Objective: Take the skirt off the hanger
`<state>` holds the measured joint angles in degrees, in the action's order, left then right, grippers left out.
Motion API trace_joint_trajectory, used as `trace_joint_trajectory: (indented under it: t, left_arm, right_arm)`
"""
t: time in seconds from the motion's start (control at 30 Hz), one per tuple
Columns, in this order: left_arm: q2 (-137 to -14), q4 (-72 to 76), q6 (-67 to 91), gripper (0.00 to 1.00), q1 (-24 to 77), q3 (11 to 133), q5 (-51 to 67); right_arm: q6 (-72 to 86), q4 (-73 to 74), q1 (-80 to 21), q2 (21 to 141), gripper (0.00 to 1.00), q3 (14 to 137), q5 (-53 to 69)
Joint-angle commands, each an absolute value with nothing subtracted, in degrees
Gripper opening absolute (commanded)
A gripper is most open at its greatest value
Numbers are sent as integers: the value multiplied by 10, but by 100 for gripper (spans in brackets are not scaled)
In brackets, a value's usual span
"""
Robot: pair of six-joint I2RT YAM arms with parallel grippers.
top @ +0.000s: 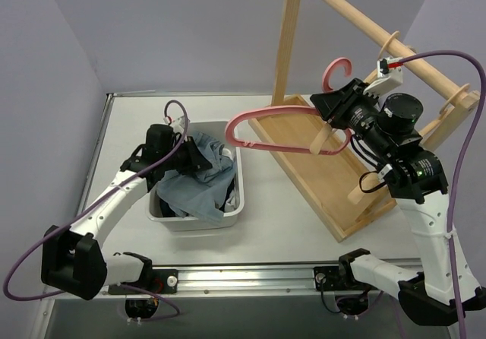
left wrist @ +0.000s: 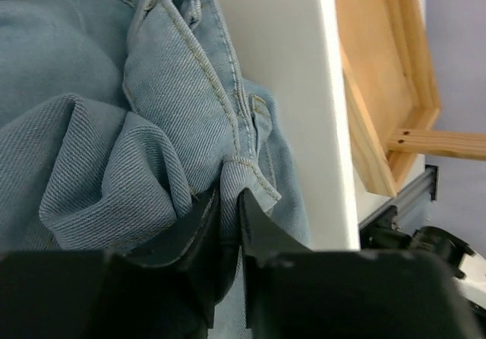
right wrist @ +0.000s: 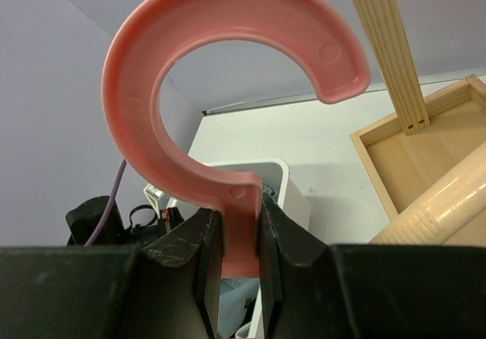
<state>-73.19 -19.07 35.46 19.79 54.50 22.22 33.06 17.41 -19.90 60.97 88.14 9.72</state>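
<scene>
Over the tabletop bin, left fingers pinch the skirt; right fingers clamp the hanger. Lifting unreleased could spill it.

The skirt was pale blue denim with lighter stitched seams, crumpled into a loose heap inside a white bin on the left part of the tabletop. One folded seam edge of it was pinched between the left fingers. The hanger was pink plastic, well apart from the skirt, held above the tabletop to the right of the bin. It lay roughly level, its arms reaching left, its open hook curled upward, and its neck clamped between the right fingers.
</scene>
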Motion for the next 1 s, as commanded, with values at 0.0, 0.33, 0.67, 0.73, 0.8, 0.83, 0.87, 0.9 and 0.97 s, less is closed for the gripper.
trace_joint_trajectory:
  t: [0.0,0.33,0.67,0.73,0.8,0.83,0.87,0.9,0.97]
  left_arm:
    - [-753,-196,330,25,201,563,126]
    - [-651,-275,268,94,254,719,65]
    - [-670,-243,183,94,259,933,321]
    - [-713,-248,183,94,260,974,386]
    - [-742,-285,178,95,266,1034,438]
    - [-764,-301,171,97,282,1049,446]
    - [-773,-339,143,97,293,1076,447]
    - [-780,-355,129,98,306,1084,445]
    - [-786,-375,106,98,337,1090,435]
  right_arm:
    - [331,141,-197,606,0,873,111]
    - [282,193,-196,649,0,867,127]
    - [224,245,-198,670,0,878,114]
    - [220,250,-197,670,0,878,106]
    - [220,251,-197,671,0,880,102]
    - [219,250,-197,671,0,881,103]
    - [220,249,-198,672,0,882,104]
    - [220,248,-198,673,0,884,105]
    - [220,251,-197,681,0,893,101]
